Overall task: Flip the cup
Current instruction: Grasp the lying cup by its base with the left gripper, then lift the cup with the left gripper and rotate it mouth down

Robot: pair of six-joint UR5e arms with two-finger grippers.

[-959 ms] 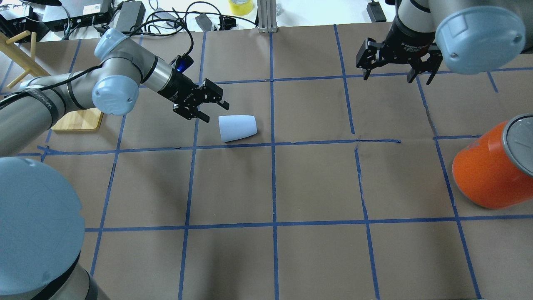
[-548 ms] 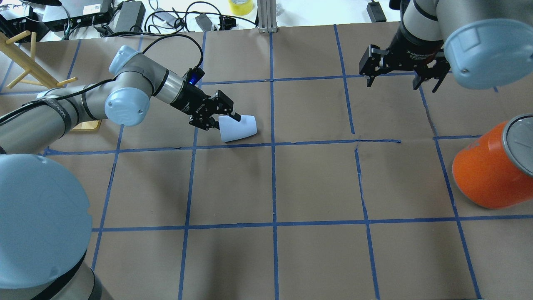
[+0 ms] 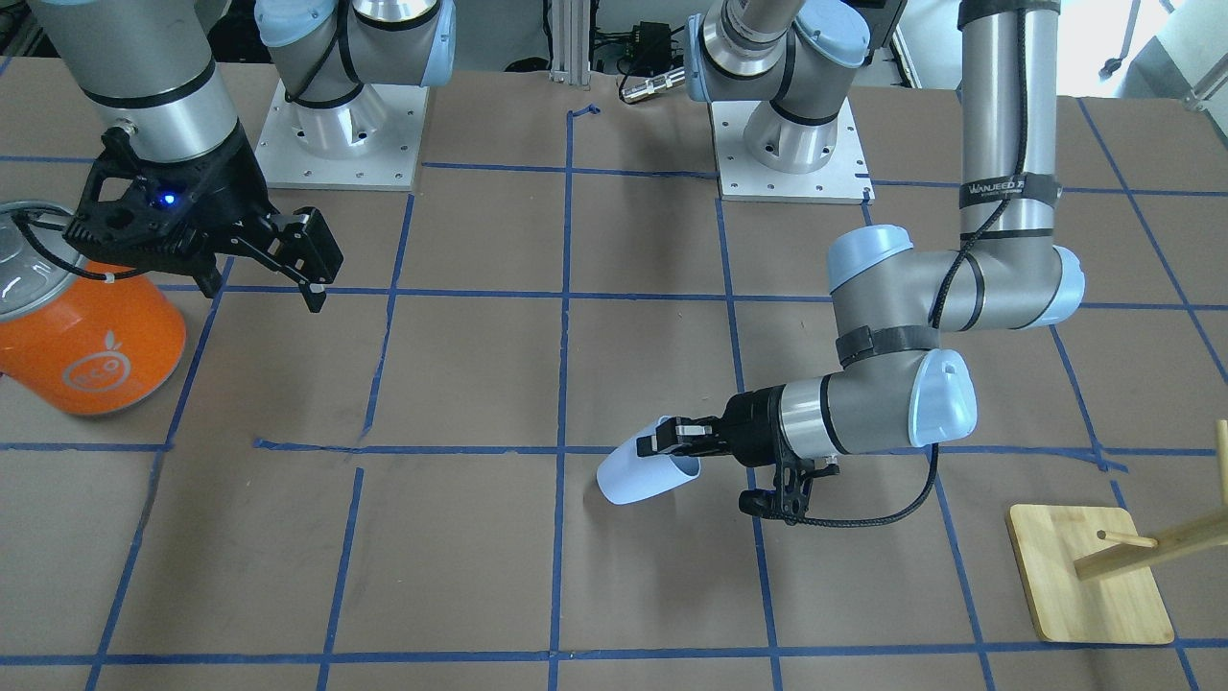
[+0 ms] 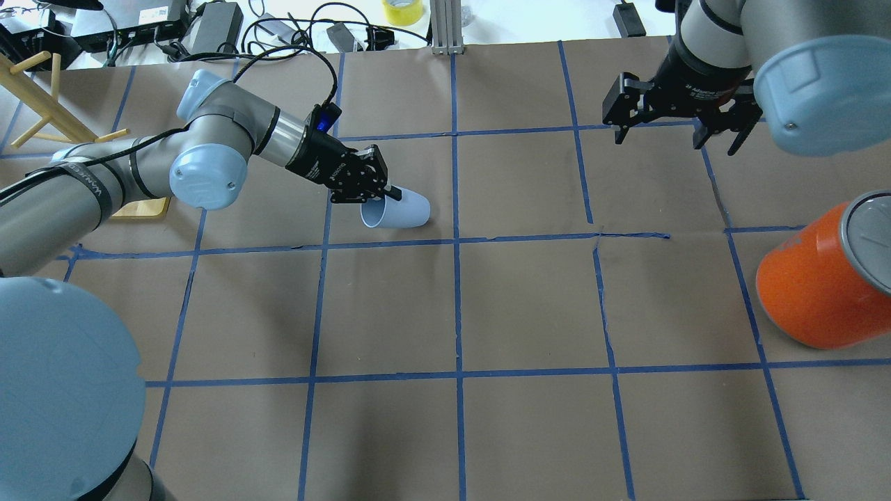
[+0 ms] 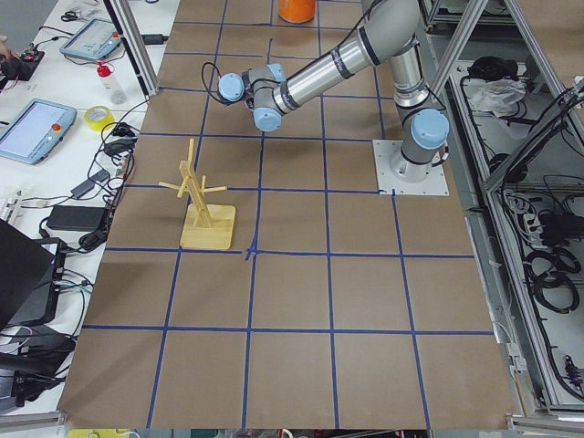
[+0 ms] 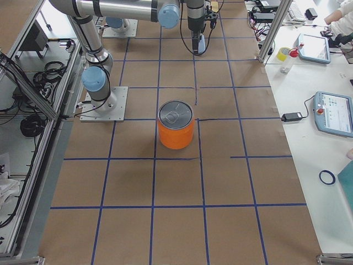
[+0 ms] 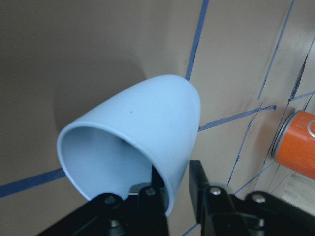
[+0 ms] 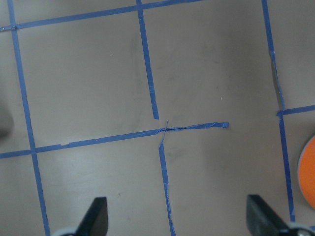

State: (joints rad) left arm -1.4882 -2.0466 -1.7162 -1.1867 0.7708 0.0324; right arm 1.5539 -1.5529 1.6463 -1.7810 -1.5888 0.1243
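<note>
Two fingers of the left gripper (image 4: 381,195) pinch the cup (image 4: 402,209) by its rim wall, one inside the mouth and one outside. The cup tilts, closed end pointing away from the jaws. The right gripper (image 4: 675,136) hangs spread wide with nothing between its jaws.

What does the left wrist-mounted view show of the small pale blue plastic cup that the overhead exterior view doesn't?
Only the wrist view: the small pale blue plastic cup's hollow inside, with one finger of the left gripper inside the rim, the other outside. Only the overhead: the open right gripper far off, and a wooden peg rack. Both: the cup gripped at its rim, and the big orange can.
</note>
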